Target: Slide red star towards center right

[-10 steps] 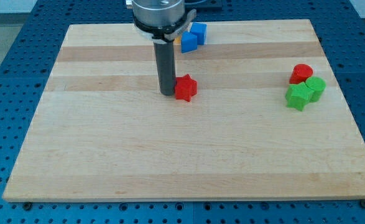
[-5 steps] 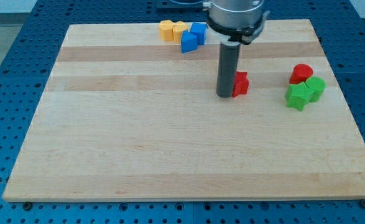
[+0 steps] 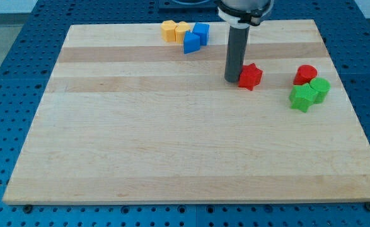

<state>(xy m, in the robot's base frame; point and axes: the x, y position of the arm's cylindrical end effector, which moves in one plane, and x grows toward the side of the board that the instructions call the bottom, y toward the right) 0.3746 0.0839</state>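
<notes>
The red star (image 3: 250, 76) lies on the wooden board (image 3: 172, 139), right of centre and a little above the middle. My tip (image 3: 232, 79) stands just at the star's left side, touching or nearly touching it. The dark rod rises from there to the view's top. A red round block (image 3: 305, 74) lies further right, with a gap between it and the star.
Two green blocks (image 3: 309, 94) sit together below the red round block near the right edge. Two yellow blocks (image 3: 174, 30) and two blue blocks (image 3: 196, 36) cluster at the board's top, left of the rod.
My tip has pushed the red star from the board's centre towards the right, then shifted slightly up. The star now lies right beside the rod's lower end, closer to the red round block.
</notes>
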